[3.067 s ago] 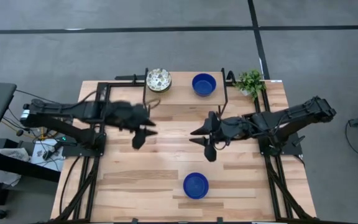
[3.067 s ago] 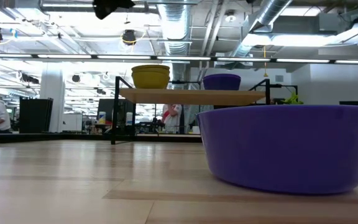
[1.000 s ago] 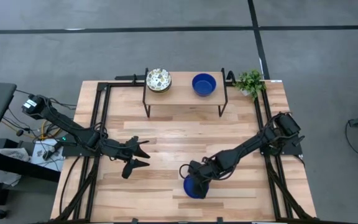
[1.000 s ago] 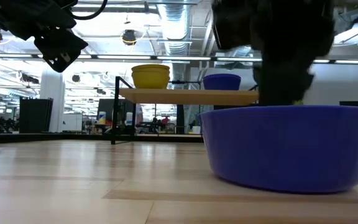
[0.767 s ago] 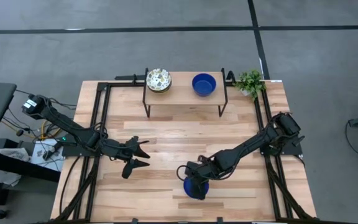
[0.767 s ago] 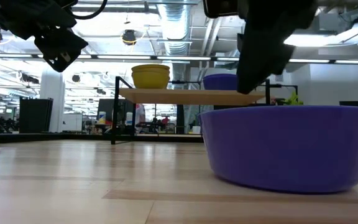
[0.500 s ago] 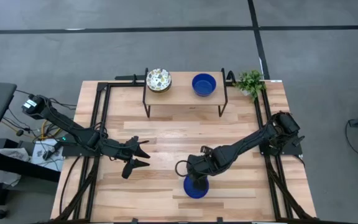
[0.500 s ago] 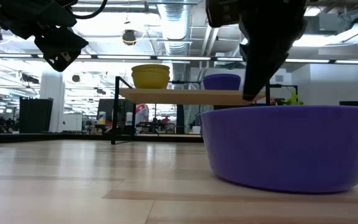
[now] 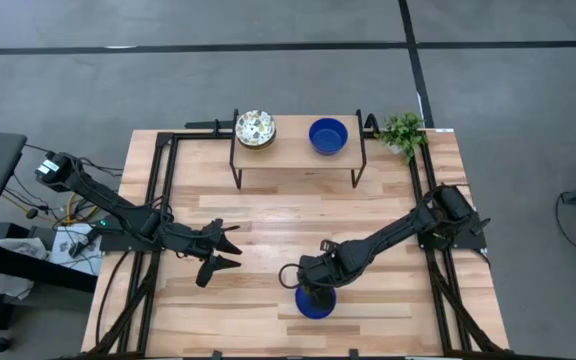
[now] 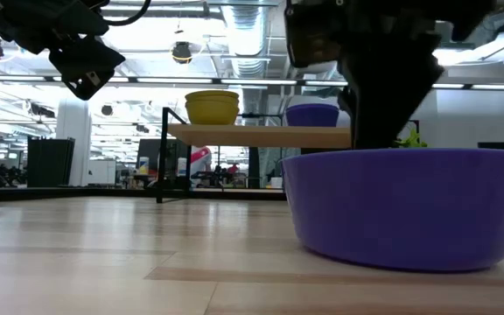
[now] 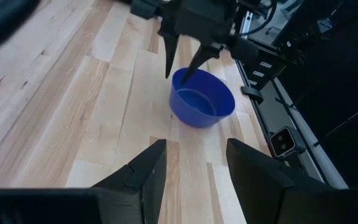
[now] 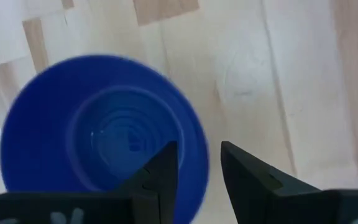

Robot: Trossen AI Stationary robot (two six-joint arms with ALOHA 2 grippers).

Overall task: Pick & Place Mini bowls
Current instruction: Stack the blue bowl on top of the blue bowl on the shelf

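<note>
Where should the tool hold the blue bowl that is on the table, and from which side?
Grip the thin rim of the glossy blue round bowl from above, one finger inside, one outside: it sits upright, mouth open. The right tool is already straddling the rim.

The right arm stretches in low from the right side, its wrist bent down so the right gripper (image 9: 313,291) points straight downward with its fingers (image 12: 161,177) parted. The left arm reaches from the left side, and the left gripper (image 9: 219,250) hangs raised, fingers (image 11: 143,174) spread apart.
</note>
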